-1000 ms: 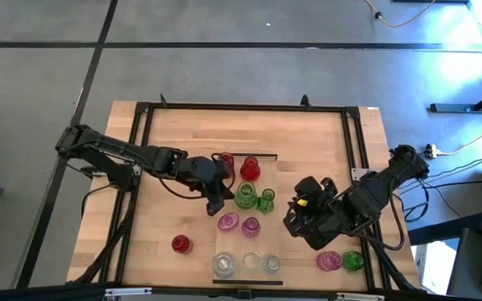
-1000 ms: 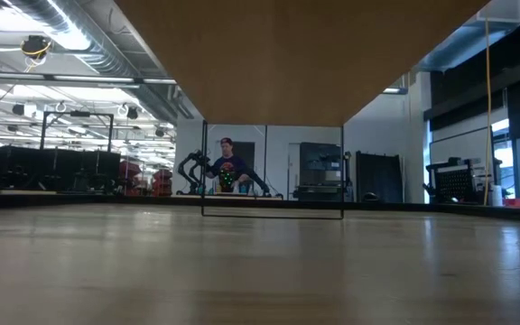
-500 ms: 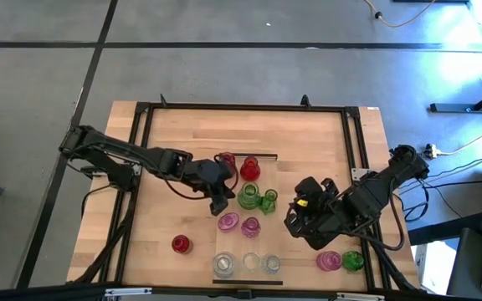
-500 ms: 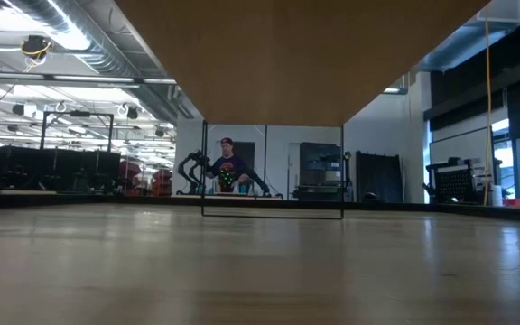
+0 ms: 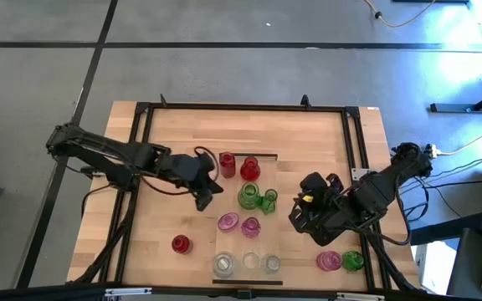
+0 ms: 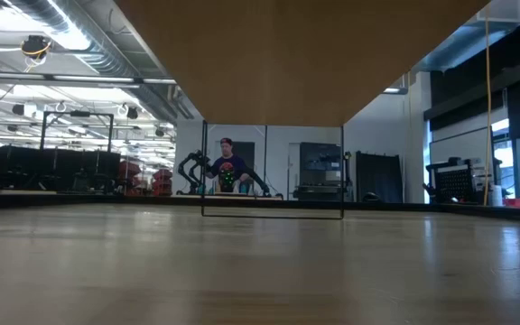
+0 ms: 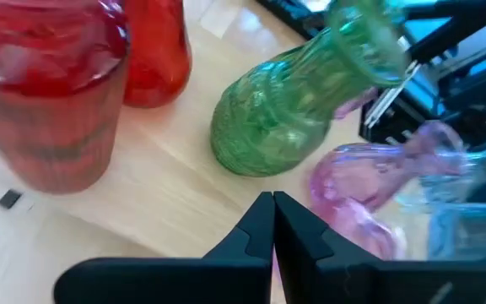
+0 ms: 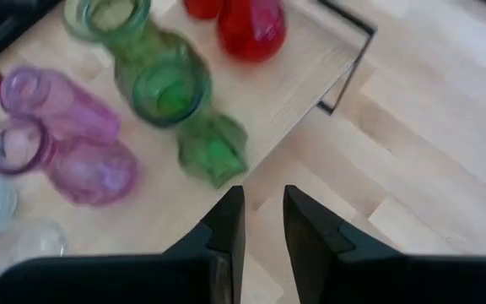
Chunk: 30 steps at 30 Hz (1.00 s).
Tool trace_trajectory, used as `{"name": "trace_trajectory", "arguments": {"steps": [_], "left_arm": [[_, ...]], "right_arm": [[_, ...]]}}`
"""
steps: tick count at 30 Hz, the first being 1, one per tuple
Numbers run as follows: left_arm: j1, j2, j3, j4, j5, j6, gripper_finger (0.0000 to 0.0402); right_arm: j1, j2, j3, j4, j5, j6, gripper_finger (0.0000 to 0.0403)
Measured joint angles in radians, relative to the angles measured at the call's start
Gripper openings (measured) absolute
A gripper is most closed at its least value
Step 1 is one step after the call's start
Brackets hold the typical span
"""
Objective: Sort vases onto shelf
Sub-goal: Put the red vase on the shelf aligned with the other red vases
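The pale shelf (image 5: 262,242) stands on wire legs on the tabletop. Two red vases (image 5: 227,164) (image 5: 250,170), two green vases (image 5: 248,197), two pink vases (image 5: 228,222) and three clear vases (image 5: 250,262) stand on it on their bases. A red vase (image 5: 181,244) stands on the table to its left, and a pink vase (image 5: 329,261) and a green vase (image 5: 352,261) to its right. My left gripper (image 5: 207,186) is shut and empty, left of the red vases (image 7: 49,93). My right gripper (image 5: 298,219) is open and empty, right of the shelf (image 8: 310,67).
A black metal frame (image 5: 145,134) runs around the tabletop. Bare wood lies at the far side of the table and left of the shelf. In the low view a person (image 6: 229,170) sits far off in the room.
My left gripper has drawn back toward the table's left edge, away from the red vase at the shelf's far left corner, which now stands in full view. My right gripper has shifted slightly.
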State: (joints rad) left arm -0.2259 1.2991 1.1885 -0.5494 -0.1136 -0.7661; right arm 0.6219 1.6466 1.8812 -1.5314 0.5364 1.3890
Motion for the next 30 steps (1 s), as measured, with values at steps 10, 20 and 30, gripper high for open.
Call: {"name": "trace_trajectory", "arguments": {"steps": [10, 20, 30], "left_arm": [[-0.134, -0.153, 0.000, -0.230, 0.089, -0.170, 0.0000], [-0.353, -0.117, 0.000, -0.317, 0.235, -0.279, 0.0000], [-0.423, 0.015, 0.000, -0.424, 0.240, -0.292, 0.0062]], "right_arm": [[-0.001, -0.085, 0.000, -0.041, 0.120, 0.042, 0.0069], [0.000, -0.100, 0.000, -0.040, 0.176, 0.017, 0.0069], [0.000, -0.100, 0.000, -0.040, 0.176, 0.017, 0.0069]]}}
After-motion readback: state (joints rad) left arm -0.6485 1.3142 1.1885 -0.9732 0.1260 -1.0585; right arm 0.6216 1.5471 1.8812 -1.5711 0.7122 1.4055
